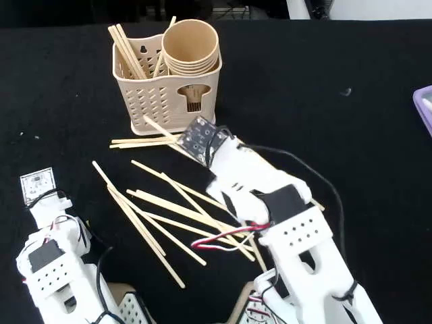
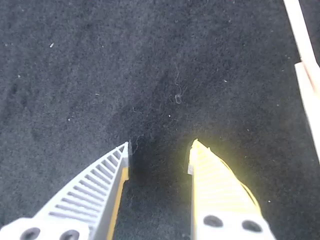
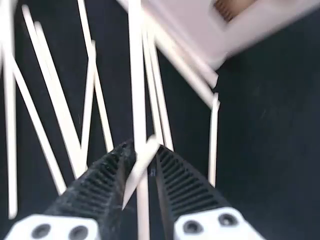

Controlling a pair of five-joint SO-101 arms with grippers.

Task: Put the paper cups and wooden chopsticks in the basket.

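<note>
Pinching apparently one chopstick point(image 3: 136, 100), right gripper point(image 3: 142, 148)

The basket point(image 1: 152, 101) stands at the back of the worktop point(image 1: 351, 135). In it, the cups point(image 1: 191, 44) sit stacked on the right and some chopsticks point(image 1: 128, 50) stand on the left. Loose chopsticks point(image 1: 162, 216) lie scattered before it. The right gripper point(image 3: 141, 150) is just before the basket, with a chopstick point(image 3: 136, 75) between its jaws. The left gripper point(image 2: 159, 147) is at the front left, beside the scattered ones.
</note>
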